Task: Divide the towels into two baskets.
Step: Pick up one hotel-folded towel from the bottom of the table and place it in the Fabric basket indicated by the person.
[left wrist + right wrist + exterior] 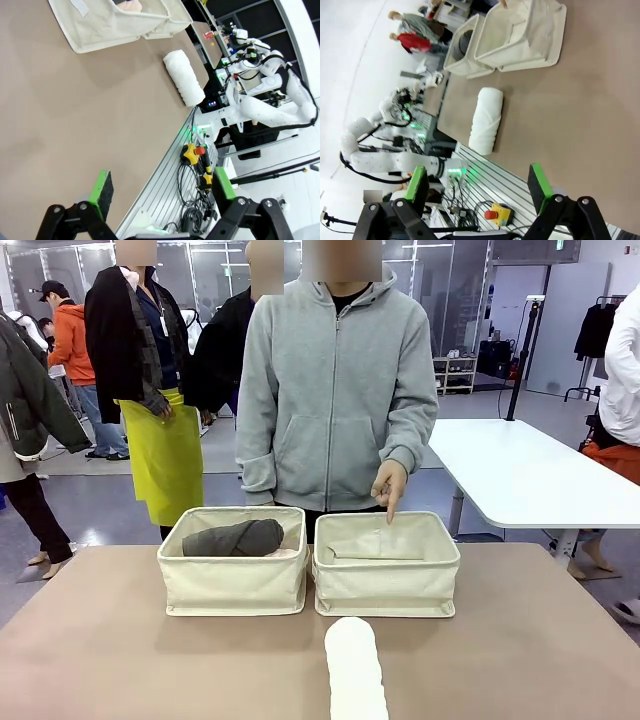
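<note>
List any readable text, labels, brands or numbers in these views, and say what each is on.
None can be read.
Left basket, right basket: plain canvas, no print. A pale patch on one basket wall in the left wrist view is blank or too blurred.
White towel: no tag showing.
Background equipment: any markings too small to read.

A robotics lab is showing here: white worktables [520, 475] standing right, glass partitions [450, 290] running behind, an emergency-stop button [492, 215] sitting bottom centre.

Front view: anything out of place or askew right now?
Only the white towel, lying on the table at the robot's edge instead of in a basket. The person's hand points into the right basket. Nothing is spilled or damaged.
</note>
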